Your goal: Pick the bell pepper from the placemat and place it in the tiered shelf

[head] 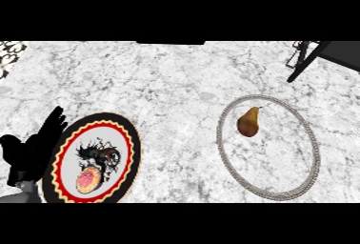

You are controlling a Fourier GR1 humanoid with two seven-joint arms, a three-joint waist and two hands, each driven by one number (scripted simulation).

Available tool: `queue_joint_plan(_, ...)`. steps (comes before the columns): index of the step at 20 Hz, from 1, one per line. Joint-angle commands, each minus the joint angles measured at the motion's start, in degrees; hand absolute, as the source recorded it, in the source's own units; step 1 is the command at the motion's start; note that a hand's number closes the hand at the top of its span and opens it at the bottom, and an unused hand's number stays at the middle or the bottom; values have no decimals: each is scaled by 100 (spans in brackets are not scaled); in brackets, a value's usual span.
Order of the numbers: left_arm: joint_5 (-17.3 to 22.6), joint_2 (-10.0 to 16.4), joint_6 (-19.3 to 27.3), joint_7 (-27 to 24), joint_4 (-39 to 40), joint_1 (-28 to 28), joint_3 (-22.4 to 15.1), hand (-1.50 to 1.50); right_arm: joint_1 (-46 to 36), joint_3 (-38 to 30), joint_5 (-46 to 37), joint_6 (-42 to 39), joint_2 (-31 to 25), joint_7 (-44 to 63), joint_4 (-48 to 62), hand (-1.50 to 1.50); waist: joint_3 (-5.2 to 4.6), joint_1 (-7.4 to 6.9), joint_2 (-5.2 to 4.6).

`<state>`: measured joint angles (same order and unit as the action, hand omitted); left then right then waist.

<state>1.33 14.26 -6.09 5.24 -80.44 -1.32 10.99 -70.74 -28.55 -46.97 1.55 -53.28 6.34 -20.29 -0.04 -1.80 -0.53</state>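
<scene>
Pear (248, 122), brown and not a bell pepper, lies in the upper left part of the round placemat (281, 159) at the right of the surface (175, 86). The left hand (32, 155) rests at the left edge, fingers (53, 125) straight, spread upward and holding nothing, just beside a patterned plate (131, 143). A black frame (304, 64) shows at the top right corner.

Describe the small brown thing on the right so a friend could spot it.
On the white marble counter, look right to the round placemat with a grey beaded rim. In its upper left part lies a small pear-shaped fruit, brown-yellow with a short stem. It alone lies on that mat; the patterned plate sits far left.
</scene>
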Motion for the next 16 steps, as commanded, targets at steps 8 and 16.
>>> queue_joint_plan(8,205,139,-192,60,-328,398,214,0,58,-1138,1287,-591,-584,-219,90,-150,9,103,46)
queue_joint_plan(16,244,150,-101,349,-244,105,295,0,115,-1442,1674,-1604,-2044,88,-106,-150,5,224,64)
